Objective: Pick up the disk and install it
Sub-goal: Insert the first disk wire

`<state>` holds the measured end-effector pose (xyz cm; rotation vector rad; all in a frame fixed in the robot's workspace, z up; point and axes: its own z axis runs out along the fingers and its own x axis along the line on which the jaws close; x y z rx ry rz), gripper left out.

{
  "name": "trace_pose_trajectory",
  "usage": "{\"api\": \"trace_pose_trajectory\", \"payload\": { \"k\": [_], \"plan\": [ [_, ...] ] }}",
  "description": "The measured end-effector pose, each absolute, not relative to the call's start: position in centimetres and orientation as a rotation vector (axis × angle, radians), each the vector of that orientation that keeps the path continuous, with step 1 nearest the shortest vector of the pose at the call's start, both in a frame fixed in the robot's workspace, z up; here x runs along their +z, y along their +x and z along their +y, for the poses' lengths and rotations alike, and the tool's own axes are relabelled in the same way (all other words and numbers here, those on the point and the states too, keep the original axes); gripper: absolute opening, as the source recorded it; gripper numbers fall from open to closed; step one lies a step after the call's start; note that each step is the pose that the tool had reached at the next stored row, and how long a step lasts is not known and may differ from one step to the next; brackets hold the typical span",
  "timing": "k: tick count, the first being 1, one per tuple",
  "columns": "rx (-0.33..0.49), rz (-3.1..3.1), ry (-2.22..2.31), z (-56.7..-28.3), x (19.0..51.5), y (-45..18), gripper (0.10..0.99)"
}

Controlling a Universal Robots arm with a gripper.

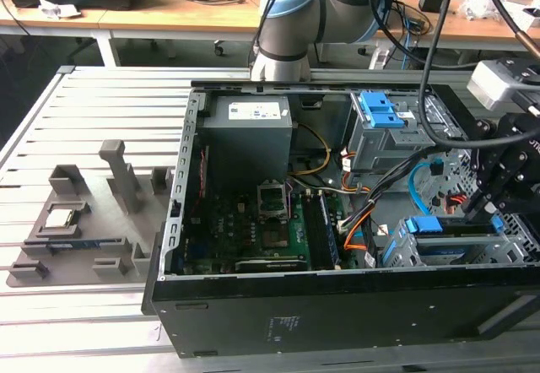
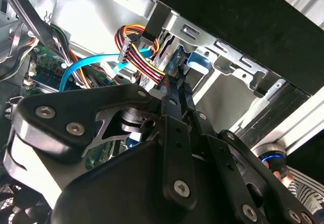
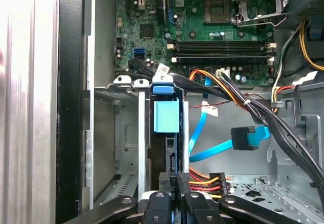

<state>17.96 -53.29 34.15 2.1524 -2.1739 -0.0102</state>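
Disk (image 3: 166,117): seated upright in the grey drive cage (image 3: 114,148) of the open computer case (image 1: 337,305). Gripper (image 3: 174,183): closed on its rear edge. Orange-and-black cables (image 3: 212,181) and blue cable (image 3: 202,133) are crowded alongside.

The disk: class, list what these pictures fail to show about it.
- Label face: in the first wrist view the disk sits edge-on between the walls of the drive cage.
- Near end: same view, covered by the claw.
- Depth in the cage: in the exterior view the claw blocks that end.
- Second wrist view: the claw's body covers most of it.
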Motion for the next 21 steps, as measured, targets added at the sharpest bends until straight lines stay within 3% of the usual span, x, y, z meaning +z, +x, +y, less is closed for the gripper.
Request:
{"api": "trace_pose_trajectory", "payload": {
  "k": [21],
  "plan": [
    [-0.020, -2.212, 2.118, -53.27, 34.33, 17.99, 0.169]
  ]
}}
